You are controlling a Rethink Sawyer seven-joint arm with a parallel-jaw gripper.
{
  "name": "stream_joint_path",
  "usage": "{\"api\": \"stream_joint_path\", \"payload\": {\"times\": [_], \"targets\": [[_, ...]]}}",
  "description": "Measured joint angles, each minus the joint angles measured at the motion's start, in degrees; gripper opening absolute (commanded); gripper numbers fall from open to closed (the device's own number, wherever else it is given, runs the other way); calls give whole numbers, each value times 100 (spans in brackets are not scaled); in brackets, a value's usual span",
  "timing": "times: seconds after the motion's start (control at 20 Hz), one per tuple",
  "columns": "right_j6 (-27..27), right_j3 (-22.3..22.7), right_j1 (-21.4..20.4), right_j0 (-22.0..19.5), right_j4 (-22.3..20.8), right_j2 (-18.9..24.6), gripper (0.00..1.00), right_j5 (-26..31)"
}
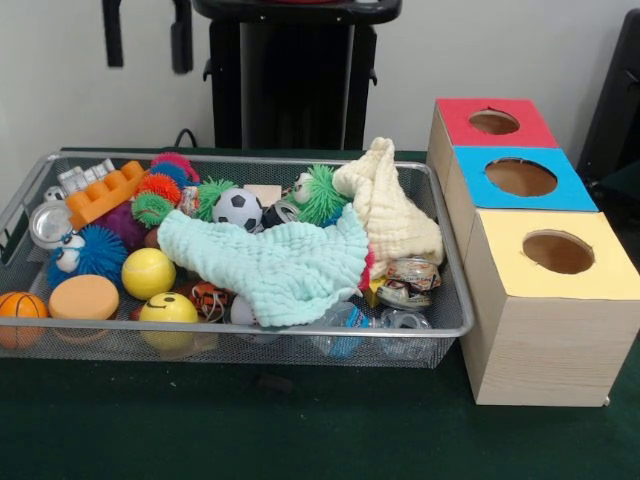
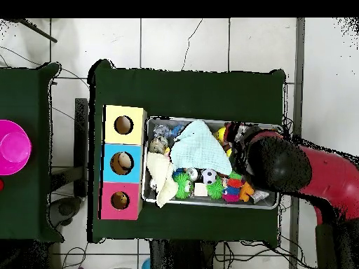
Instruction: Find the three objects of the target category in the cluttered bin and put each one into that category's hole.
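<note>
The wire mesh bin (image 1: 250,157) sits on the green table, full of toys. In it are a mint cloth (image 1: 275,265), a cream cloth (image 1: 390,210), a soccer ball (image 1: 238,208), a yellow ball (image 1: 148,272), a smiley ball (image 1: 168,310), a small basketball (image 1: 20,305), an orange brick (image 1: 105,192) and spiky balls (image 1: 95,250). My gripper (image 1: 147,35) hangs open high above the bin's left end, holding nothing; only two black fingertips (image 1: 182,40) show. In the overhead view the red arm (image 2: 308,175) covers the bin's right end (image 2: 210,120).
Three wood-grain boxes with holes stand beside the bin: red top (image 1: 460,115), blue top (image 1: 480,195), yellow top (image 1: 520,275). They show in the overhead view too (image 2: 109,162). A magenta bowl-like thing (image 2: 14,147) sits on a separate table.
</note>
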Motion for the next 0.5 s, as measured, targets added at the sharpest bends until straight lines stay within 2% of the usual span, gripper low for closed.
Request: {"api": "stream_joint_path", "payload": {"times": [0.3, 0.5], "targets": [[0, -913, 964, 1, -431, 77, 100, 2], [0, -1278, 1302, 9, -565, 116, 100, 51]]}}
